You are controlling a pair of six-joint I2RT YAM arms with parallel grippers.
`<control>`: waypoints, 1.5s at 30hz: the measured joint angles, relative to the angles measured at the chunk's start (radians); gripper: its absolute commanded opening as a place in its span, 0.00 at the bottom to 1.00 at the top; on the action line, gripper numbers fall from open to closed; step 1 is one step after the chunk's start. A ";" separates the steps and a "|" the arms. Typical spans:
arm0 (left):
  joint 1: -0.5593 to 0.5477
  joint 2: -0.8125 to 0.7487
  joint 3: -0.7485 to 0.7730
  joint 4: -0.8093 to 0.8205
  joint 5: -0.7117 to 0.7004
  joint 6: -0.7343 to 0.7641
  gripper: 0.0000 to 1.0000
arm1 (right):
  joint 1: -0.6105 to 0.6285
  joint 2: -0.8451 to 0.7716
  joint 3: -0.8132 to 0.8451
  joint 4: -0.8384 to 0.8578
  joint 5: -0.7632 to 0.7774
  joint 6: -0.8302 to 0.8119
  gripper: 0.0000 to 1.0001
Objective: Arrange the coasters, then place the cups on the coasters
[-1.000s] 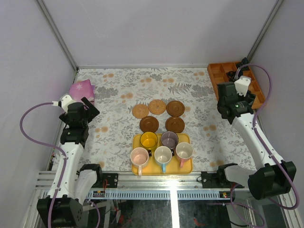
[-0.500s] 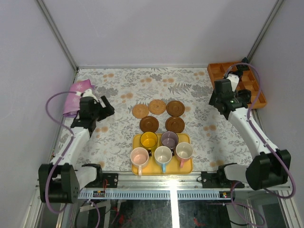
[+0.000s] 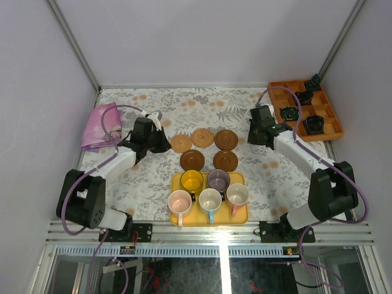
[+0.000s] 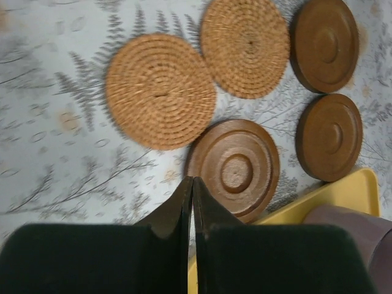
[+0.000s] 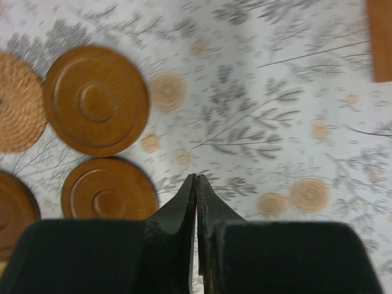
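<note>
Both arms are empty-handed: left gripper [image 4: 191, 184] has its jaws pressed together, tips just beside the nearest dark coaster; right gripper [image 5: 196, 179] is the same, jaws pressed flat over bare cloth [image 5: 275, 92] to the right of the cluster. Coasters [image 3: 192, 160] sit bunched mid-table just beyond the tray [image 3: 242, 216], three in the far row and two in the near row; the woven coasters [image 4: 160, 90] look to be touching each other. They're likely thin and light: dark coasters [image 4: 233, 168] look stiff and smooth with a raised rim, woven ones grippier and maybe slightly flexible. Lying flat on cloth there's little to pinch from above, so I'd open up and bite across an edge, or just nudge them apart with closed tips. Cups [image 3: 210, 199] are all five on the tray, packed tight, front three with handles toward the near edge. They look like glazed ceramic: rigid, slick, chippable, heavier than the coasters. Best hold is probably the wall at the rim, one finger inside and one outside; gaps between cups are narrow, so take the outer ones first
</note>
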 measured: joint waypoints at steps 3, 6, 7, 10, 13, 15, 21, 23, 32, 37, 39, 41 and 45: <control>-0.032 0.062 0.034 0.014 0.040 0.010 0.00 | 0.040 0.062 0.007 0.022 -0.047 0.001 0.00; -0.066 0.121 0.066 0.019 0.084 0.027 0.00 | 0.062 0.115 0.011 0.037 -0.087 0.002 0.00; -0.078 0.145 0.081 0.020 0.099 0.033 0.00 | 0.066 0.131 0.013 0.037 -0.101 0.002 0.00; -0.103 0.215 0.116 0.019 0.138 0.053 0.00 | 0.070 0.187 0.032 0.042 -0.145 0.003 0.00; -0.116 0.274 0.147 0.016 0.174 0.067 0.00 | 0.072 0.240 0.058 0.047 -0.183 0.002 0.00; -0.122 0.307 0.164 0.013 0.192 0.076 0.00 | 0.073 0.268 0.074 0.051 -0.212 0.002 0.00; -0.129 0.358 0.194 -0.006 0.211 0.095 0.00 | 0.075 0.323 0.119 0.050 -0.280 0.002 0.00; -0.129 0.367 0.203 -0.027 0.209 0.100 0.00 | 0.075 0.336 0.130 0.047 -0.291 0.002 0.00; -0.130 0.380 0.214 -0.114 0.151 0.114 0.00 | 0.075 0.352 0.141 -0.034 -0.293 0.006 0.00; -0.134 0.378 0.225 -0.144 0.106 0.113 0.00 | 0.075 0.352 0.146 -0.064 -0.267 0.039 0.00; -0.137 0.373 0.227 -0.158 0.082 0.113 0.00 | 0.076 0.352 0.151 -0.089 -0.242 0.050 0.00; -0.135 0.365 0.228 -0.177 0.054 0.109 0.00 | 0.077 0.352 0.159 -0.122 -0.203 0.062 0.00; -0.120 0.349 0.225 -0.211 0.010 0.095 0.00 | 0.076 0.352 0.172 -0.188 -0.123 0.082 0.00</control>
